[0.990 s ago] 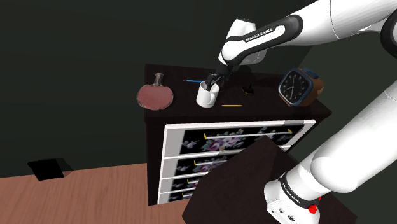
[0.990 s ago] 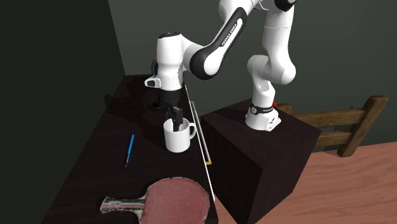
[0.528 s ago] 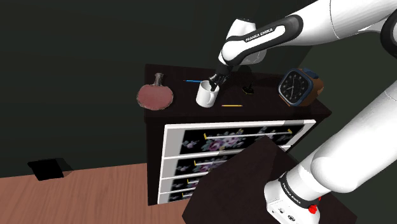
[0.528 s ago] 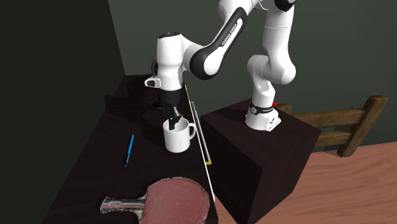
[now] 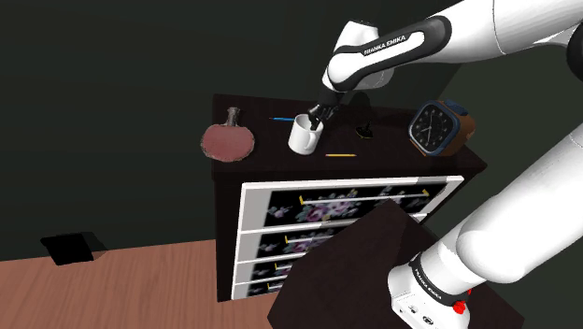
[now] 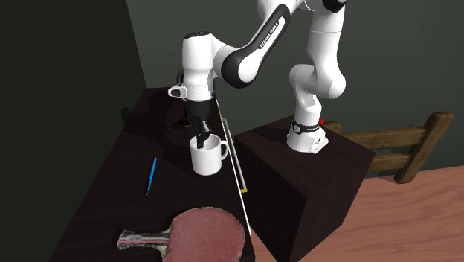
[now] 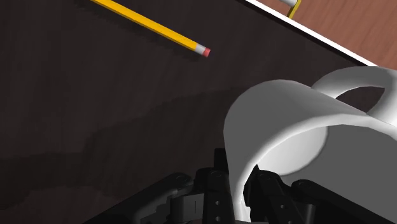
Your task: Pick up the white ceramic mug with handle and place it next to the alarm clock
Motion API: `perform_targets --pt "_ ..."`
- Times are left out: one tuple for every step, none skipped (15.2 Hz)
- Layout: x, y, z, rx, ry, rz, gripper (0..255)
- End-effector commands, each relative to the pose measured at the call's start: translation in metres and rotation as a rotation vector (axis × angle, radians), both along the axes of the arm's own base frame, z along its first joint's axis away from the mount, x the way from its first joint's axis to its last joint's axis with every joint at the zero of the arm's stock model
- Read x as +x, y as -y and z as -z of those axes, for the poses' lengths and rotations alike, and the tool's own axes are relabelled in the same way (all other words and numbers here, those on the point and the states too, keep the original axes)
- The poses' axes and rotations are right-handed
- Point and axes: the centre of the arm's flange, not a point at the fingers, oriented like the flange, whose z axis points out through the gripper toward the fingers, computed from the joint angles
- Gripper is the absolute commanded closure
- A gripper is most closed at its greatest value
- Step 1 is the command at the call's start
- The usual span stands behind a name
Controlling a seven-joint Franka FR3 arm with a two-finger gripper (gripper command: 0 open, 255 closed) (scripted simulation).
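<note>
Fingers (image 7: 211,191) pinch mug (image 7: 280,121) wall; shoulder view shows alarm clock (image 5: 432,127) apart.

dark dresser (image 5: 266,161) top | red paddle (image 5: 227,140) at one end | alarm clock (image 5: 432,126) at opposite end | blue pen (image 6: 151,175) by back edge | yellow pencil (image 7: 153,25) near drawer-side edge | small dark thing (image 5: 364,131) mid-top, unclear

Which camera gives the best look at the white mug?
The second exterior view: the whole mug, handle included, with the claw clasping its rim. The shoulder view shows its body and rim; the wrist view, its rim and handle up close.
</note>
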Motion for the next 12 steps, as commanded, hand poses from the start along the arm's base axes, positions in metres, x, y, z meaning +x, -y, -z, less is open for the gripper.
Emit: perform_targets --pt "0.0 0.0 -0.011 0.0 0.0 0.0 255" --pt "0.0 0.0 -0.016 0.0 0.0 0.0 255" --pt "0.0 0.0 -0.022 0.0 0.0 0.0 255" --pt "0.0 0.0 -0.027 0.0 0.0 0.0 255" --pt "0.0 0.0 -0.032 0.0 0.0 0.0 255" --pt "0.0 0.0 -0.037 0.0 0.0 0.0 255" --pt "0.0 0.0 -0.043 0.0 0.0 0.0 255" --pt "0.0 0.0 -0.048 0.0 0.0 0.0 255" --pt "0.0 0.0 -0.053 0.0 0.0 0.0 255" --pt "0.0 0.0 -0.059 0.0 0.0 0.0 255" --pt "0.0 0.0 -0.064 0.0 0.0 0.0 255" --pt "0.0 0.0 -0.069 0.0 0.0 0.0 255"
